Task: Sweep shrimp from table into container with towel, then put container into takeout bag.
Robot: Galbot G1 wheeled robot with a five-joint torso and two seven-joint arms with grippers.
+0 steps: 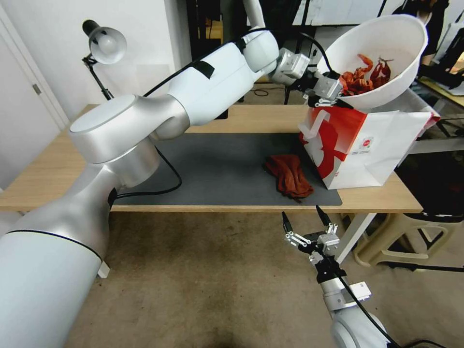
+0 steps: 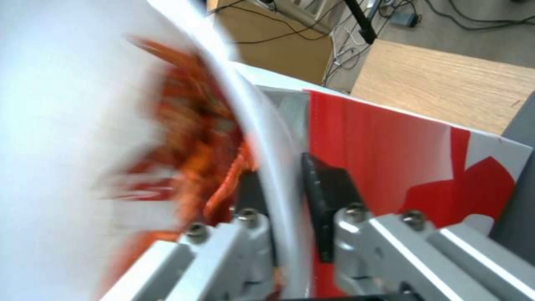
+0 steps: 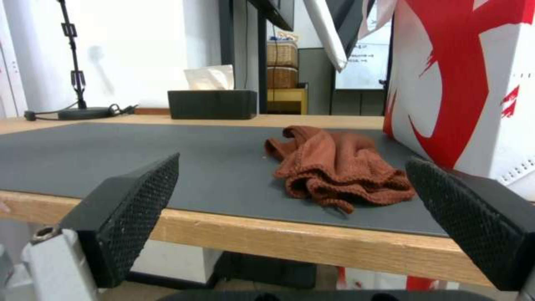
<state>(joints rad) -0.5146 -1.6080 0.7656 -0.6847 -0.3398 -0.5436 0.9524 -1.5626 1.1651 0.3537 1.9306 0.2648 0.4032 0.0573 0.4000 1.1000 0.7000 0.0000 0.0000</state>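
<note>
The left hand [image 1: 338, 94] pinches the tilted container's [image 1: 386, 43] rim above the takeout bag [image 1: 367, 145] at the worktop's [image 1: 48, 169] right end, while the right hand [image 1: 309, 222] hangs spread below its front edge.

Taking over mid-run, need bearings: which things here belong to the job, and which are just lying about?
Job:
container, tilted, clamped at its rim by left gripper
shrimp inside it
takeout bag below
towel on table
right gripper, open, off the table's front edge

Lying about:
lamp
black tissue box

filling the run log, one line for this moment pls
left hand shut on bowl rim | shrimp inside, tilted above takeout bag | right hand open | towel on mat
</note>
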